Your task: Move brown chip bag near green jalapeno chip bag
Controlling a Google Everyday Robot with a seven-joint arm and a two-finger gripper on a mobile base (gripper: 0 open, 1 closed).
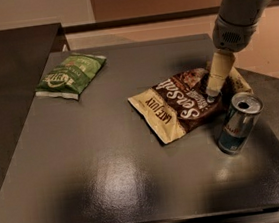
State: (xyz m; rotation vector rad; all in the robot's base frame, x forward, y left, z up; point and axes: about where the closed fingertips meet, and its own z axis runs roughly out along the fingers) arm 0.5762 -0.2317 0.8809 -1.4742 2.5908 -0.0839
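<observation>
The brown chip bag (186,103) lies flat on the dark table (112,177), right of centre, its cream end pointing toward the front left. The green jalapeno chip bag (71,75) lies at the table's far left, well apart from the brown bag. My gripper (212,94) hangs from the grey arm (234,19) at the upper right. It points down, with its tip over the right part of the brown bag.
A silver-blue drink can (239,122) stands upright just right of the brown bag, close to my gripper. The table's right edge (278,133) is near the can. A second dark surface (7,58) adjoins the table on the left.
</observation>
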